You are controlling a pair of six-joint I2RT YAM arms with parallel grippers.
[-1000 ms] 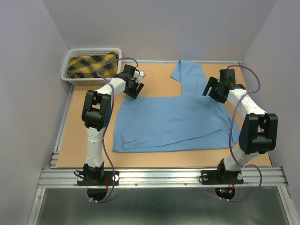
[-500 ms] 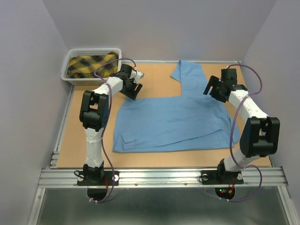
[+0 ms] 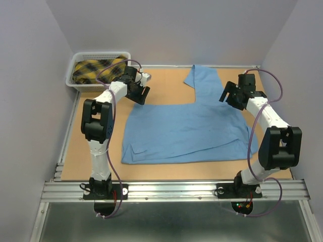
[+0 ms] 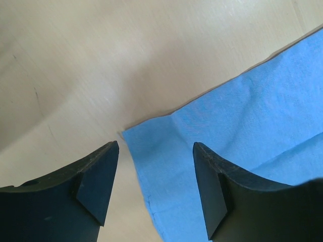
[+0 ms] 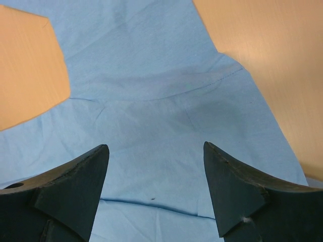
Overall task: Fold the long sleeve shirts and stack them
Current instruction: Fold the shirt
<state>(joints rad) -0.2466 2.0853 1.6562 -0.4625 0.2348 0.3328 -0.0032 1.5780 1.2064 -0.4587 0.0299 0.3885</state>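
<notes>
Back toward the white basket (image 3: 72,80) slid the left gripper (image 3: 141,95), open over a corner of the blue shirt (image 3: 186,128). The right gripper (image 3: 227,96) is open too, holding nothing.

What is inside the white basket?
The basket holds a yellow-and-black plaid cloth. What lies beneath the cloth, and whether it is a shirt, cannot be seen.

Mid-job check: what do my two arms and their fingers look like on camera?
The left arm and right arm have white links, black joint housings and black bases, each trailing a looping purple cable. The fingers are matte black, wedge-shaped.
</notes>
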